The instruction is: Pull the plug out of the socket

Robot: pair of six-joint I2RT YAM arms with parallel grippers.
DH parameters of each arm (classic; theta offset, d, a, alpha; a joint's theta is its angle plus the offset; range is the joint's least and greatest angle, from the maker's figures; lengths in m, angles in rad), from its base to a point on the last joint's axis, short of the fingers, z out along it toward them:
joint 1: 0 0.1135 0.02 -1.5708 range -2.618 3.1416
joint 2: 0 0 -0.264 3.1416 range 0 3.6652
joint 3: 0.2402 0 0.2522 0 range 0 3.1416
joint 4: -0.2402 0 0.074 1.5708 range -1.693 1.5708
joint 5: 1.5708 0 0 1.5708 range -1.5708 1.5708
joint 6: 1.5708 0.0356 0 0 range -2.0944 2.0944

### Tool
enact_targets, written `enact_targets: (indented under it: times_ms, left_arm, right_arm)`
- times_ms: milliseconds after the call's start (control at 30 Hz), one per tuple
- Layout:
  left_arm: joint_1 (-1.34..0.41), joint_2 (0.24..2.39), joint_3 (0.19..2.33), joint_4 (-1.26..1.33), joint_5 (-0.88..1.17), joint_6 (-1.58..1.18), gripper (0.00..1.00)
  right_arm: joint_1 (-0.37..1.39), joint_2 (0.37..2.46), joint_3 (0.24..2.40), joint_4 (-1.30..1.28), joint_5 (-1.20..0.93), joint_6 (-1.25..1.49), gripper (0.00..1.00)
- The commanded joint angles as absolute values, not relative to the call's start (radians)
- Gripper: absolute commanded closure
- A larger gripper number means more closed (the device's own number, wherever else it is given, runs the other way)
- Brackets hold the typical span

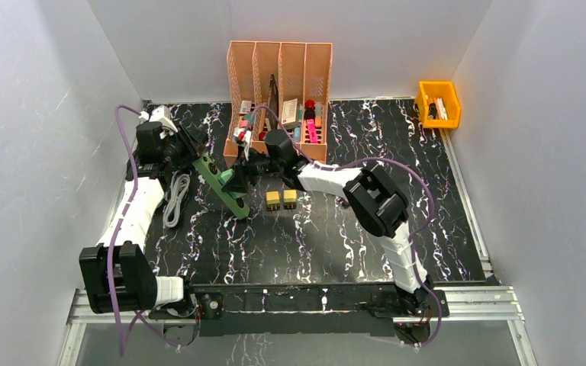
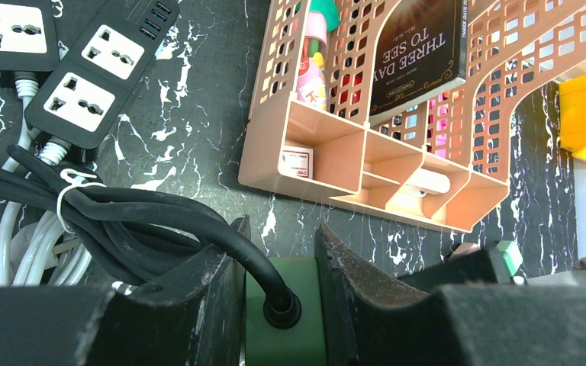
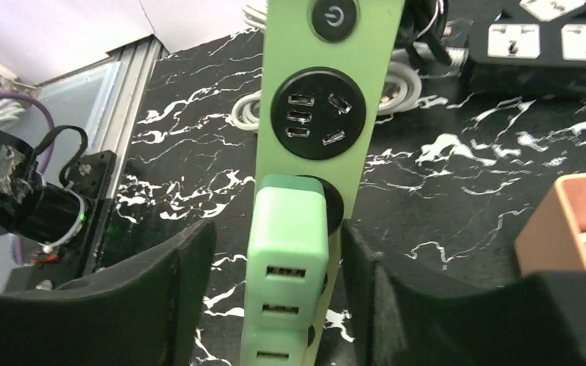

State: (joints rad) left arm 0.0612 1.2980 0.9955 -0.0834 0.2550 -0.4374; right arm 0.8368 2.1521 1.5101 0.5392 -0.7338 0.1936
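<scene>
A long green power strip (image 1: 225, 191) is held up tilted above the left middle of the table by my left gripper. A mint-green USB charger plug (image 3: 288, 252) sits in one of its round black sockets, below the strip's power button (image 3: 334, 17); it also shows in the top view (image 1: 229, 177). My left gripper (image 2: 282, 252) is shut on the strip's cable end (image 2: 305, 297), where a black cord (image 2: 198, 221) enters. My right gripper (image 3: 277, 232) is open, with one finger on each side of the plug and a gap on both sides.
An orange file organizer (image 1: 278, 91) with books and small items stands at the back. A yellow bin (image 1: 438, 103) sits at the back right. Two black power strips (image 2: 84, 84) and a coiled white cable (image 1: 175, 200) lie left. Two small blocks (image 1: 281, 199) lie near the middle.
</scene>
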Motion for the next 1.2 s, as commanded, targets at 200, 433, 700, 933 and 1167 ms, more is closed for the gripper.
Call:
enact_targets:
  times_ms: [200,433,700,933,1167]
  left_arm:
    - [0.053,1.250,1.015,-0.034,0.264,-0.414,1.00]
    - [0.054,1.249,1.025,-0.051,0.246,-0.394,1.00]
    - [0.053,1.244,1.031,-0.065,0.229,-0.384,1.00]
    - [0.053,1.237,1.035,-0.076,0.206,-0.377,1.00]
    - [0.052,1.238,1.040,-0.084,0.205,-0.376,1.00]
  right_arm:
    - [0.858,2.131,1.631,0.300,-0.559,0.047,1.00]
    - [0.837,2.005,1.462,0.541,-0.778,0.097,1.00]
    - [0.822,1.956,1.400,0.711,-0.794,0.260,1.00]
    - [0.773,1.860,1.367,0.635,-0.809,0.139,1.00]
    - [0.752,1.830,1.387,0.419,-0.675,0.081,1.00]
